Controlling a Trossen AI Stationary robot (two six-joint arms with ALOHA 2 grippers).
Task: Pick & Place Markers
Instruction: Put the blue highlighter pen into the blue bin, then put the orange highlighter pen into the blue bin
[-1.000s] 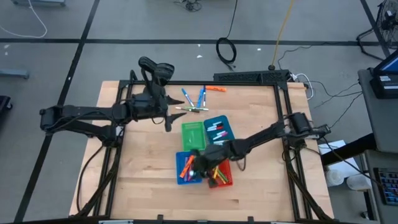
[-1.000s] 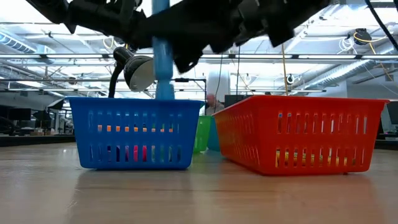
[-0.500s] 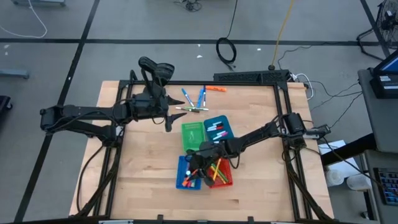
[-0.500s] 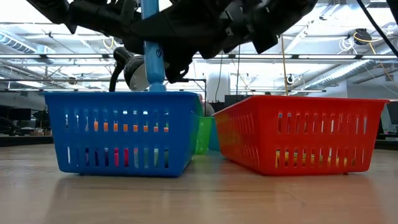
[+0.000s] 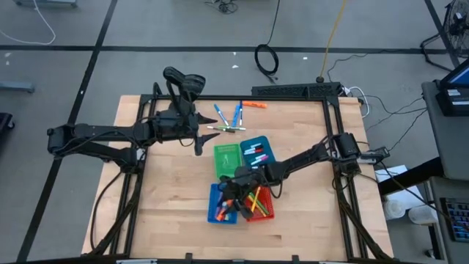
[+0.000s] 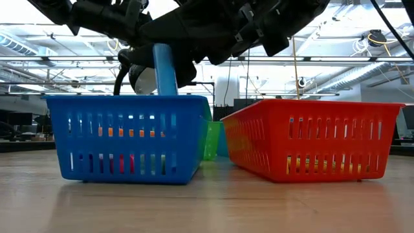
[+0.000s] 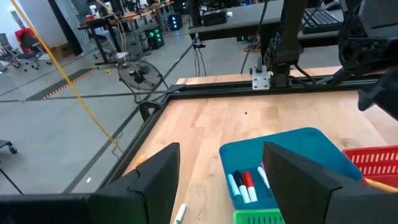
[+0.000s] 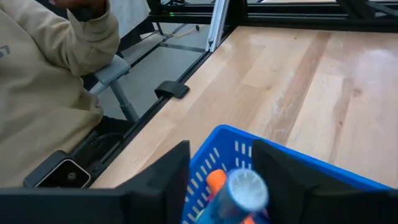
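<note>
At the centre of the frame, on the table [image 5: 168, 198], the right end effector [image 8: 217, 180] hovers over the blue bin [image 5: 222, 205], fingers apart around a light blue marker [image 6: 164, 70] standing tilted in it. The left end effector [image 7: 221, 180], fingers apart, waits upper left beside loose markers [image 5: 229, 117].

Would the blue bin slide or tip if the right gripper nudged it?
The blue bin looks like thin slotted plastic on smooth wood, so it would probably slide. Its low, wide shape makes tipping unlikely. The markers inside add little weight, so the right gripper could shift it easily.
</note>
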